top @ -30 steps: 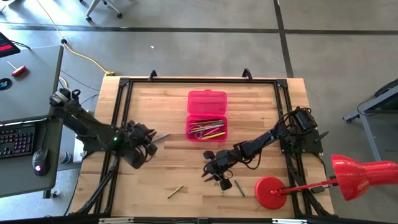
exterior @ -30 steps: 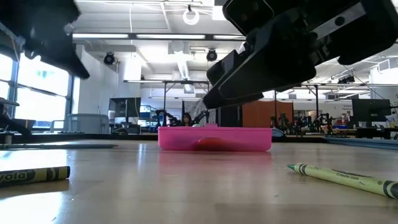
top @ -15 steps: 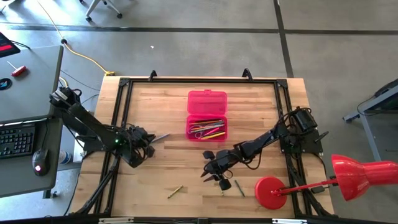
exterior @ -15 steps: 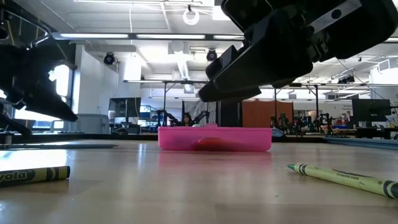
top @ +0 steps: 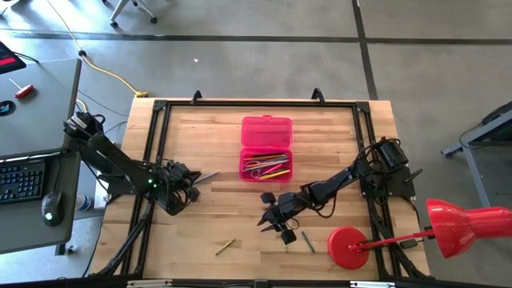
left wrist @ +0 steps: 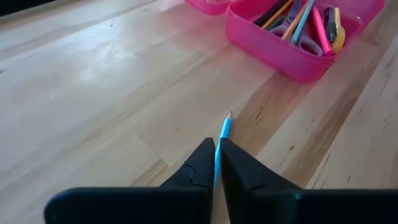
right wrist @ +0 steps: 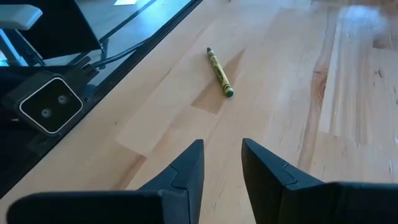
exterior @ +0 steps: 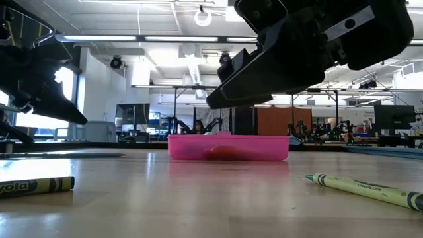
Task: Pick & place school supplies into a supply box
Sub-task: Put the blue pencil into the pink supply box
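My left gripper [left wrist: 217, 163] near the table's [top: 200, 144] left edge is part open above a blue pencil [left wrist: 221, 142] whose tip aims toward the box [top: 266, 162] at table centre, while my right gripper [right wrist: 221, 163] hangs open over the table's front half.

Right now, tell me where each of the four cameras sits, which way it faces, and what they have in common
High view: above the table, looking straight down; shows both arms, the pink supply box and a red lamp.
Low view: at table-top height, looking level across to the box, past two crayons; the arms hang in from above.
Left wrist view: on the left arm, looking past the left gripper, part open above a blue pencil, toward the box.
Right wrist view: on the right arm, looking past the open right gripper at a green crayon.
Three views share the box.
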`<state>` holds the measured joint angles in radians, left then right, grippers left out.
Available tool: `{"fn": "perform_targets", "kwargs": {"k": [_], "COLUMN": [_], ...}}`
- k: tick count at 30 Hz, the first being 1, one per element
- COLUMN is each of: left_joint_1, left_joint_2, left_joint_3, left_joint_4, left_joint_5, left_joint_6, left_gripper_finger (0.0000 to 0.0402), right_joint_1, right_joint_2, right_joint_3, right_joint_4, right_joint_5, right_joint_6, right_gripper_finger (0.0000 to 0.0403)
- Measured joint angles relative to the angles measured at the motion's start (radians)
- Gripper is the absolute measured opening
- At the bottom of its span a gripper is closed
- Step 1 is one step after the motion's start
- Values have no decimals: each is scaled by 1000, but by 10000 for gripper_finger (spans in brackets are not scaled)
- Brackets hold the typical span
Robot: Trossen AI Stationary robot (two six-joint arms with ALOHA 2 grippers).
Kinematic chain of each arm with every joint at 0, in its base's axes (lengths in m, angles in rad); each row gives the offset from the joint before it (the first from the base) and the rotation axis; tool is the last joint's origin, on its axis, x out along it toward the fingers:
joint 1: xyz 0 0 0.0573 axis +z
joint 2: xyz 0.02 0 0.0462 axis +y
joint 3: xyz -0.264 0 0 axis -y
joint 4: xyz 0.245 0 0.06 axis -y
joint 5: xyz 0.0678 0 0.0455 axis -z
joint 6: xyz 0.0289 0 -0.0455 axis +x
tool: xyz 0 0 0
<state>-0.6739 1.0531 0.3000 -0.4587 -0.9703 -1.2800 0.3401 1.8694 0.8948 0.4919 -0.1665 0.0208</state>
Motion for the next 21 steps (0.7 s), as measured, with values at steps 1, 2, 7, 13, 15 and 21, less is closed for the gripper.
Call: {"fn": "perform_targets", "kwargs": {"k": [1,2,7,13,15,21], "left_joint_1": [0,0,0,0,0,0], "left_joint_2": [0,0,0,0,1,21], "left_joint_3": [0,0,0,0,0,0], "left_joint_4": [1,2,19,15,15,61], "left_joint_5": [0,0,23,35,15,21], "left_joint_6": [1,1,27,56,80,121], "left_gripper_finger": [50,48,37,52,72,137], "right_joint_1": [0,0,-1,-19,-24,-26], "right_joint_2": [0,0,0,0,0,0], "right_joint_3": [0,0,0,0,0,0], "right_joint_4": [0,1,6,26,37,58], "right_joint_5": [0,0,5,20,21,13], "right_joint_6": [-1,-2,-3,-3,-3,-3], "right_gripper_finger": [87,87,87,87,87,87]}}
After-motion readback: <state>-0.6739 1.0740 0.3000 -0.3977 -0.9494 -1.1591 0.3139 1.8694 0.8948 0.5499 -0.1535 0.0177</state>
